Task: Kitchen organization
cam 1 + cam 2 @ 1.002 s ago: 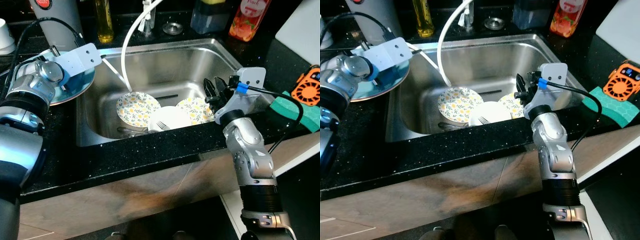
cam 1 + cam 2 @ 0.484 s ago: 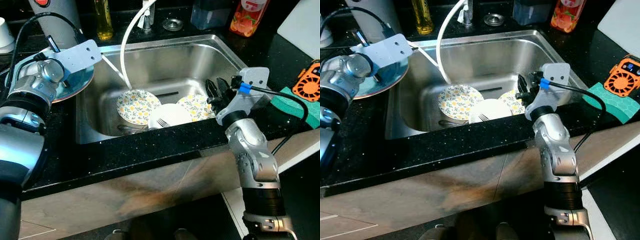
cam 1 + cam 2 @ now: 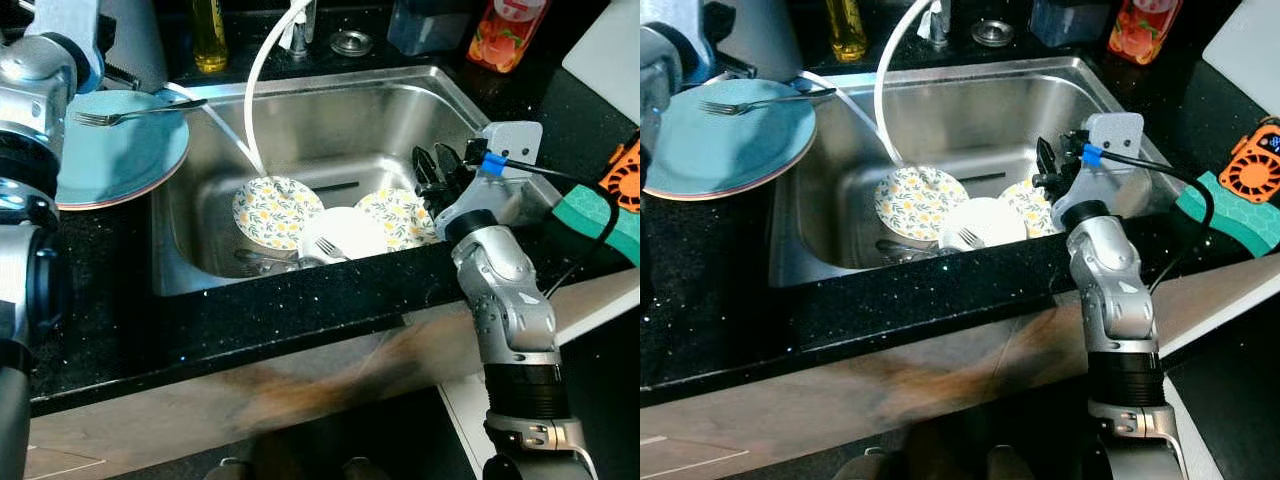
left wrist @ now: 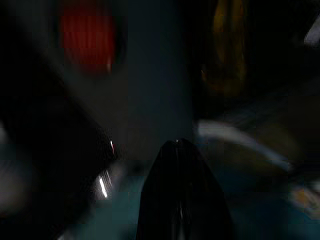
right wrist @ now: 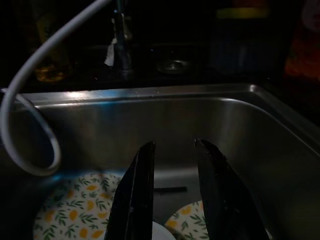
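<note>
Your right gripper (image 5: 172, 195), fingers spread, hovers at the sink's (image 3: 330, 120) right edge; a fork (image 3: 130, 113) rests on the blue plate (image 3: 115, 155); left gripper's state unclear

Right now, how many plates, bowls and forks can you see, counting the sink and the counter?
Flowery plates in the sink: 2
Blue plates on the counter: 1
White bowls in the sink: 1
Forks: 2, one on the blue plate, one in the white bowl
Total: 6
</note>
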